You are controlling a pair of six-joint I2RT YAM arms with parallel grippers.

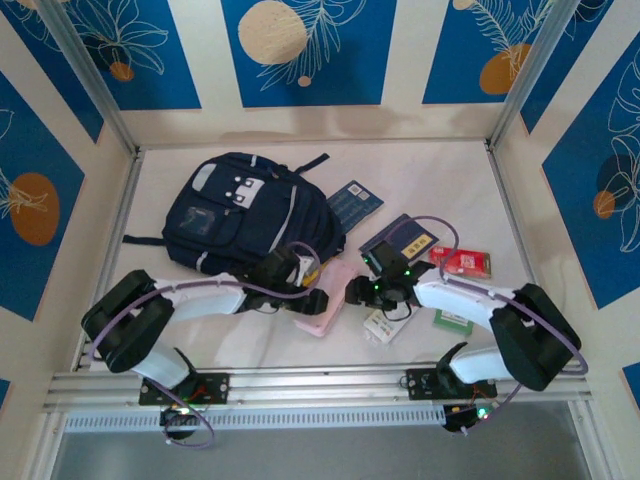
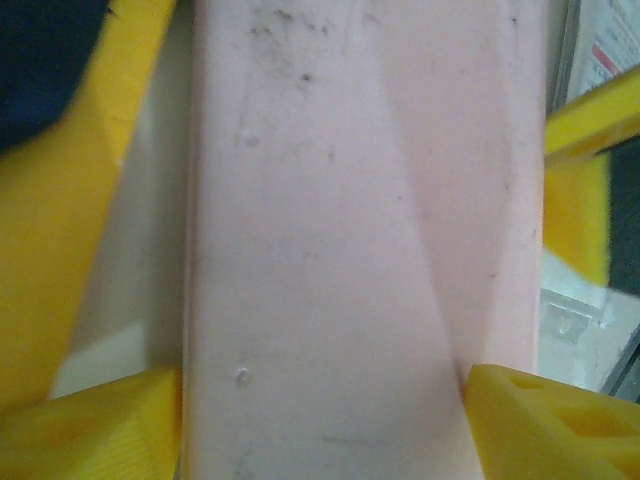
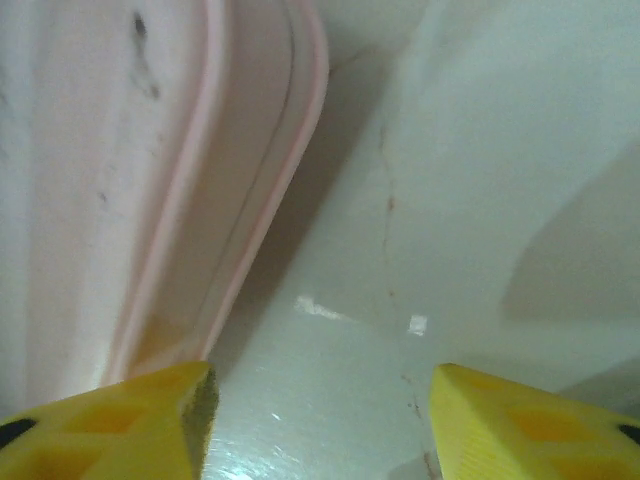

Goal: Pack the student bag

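With the left gripper [image 2: 325,415] still part open across the width of the pink pencil case [image 2: 350,200] and the right gripper [image 3: 320,410] spread empty beside it, grip the case and lift it level, clear of those open fingers, before swinging it toward the backpack [image 1: 240,215] lying just behind, left of centre

Your student bag [image 1: 240,215] is matt navy cloth with paler, shinier stripes. The table [image 1: 430,165] has a smooth white top with a faint sheen, and close up you can see hairline marks and stains on it. The pink case [image 2: 360,250] looks to you like smooth, matt plastic dulled by dark specks and scuffs; the left gripper's fingertips [image 2: 90,430] are matt yellow plastic with a fine ribbed grain, and the rail [image 1: 300,385] is bare, dull metal.
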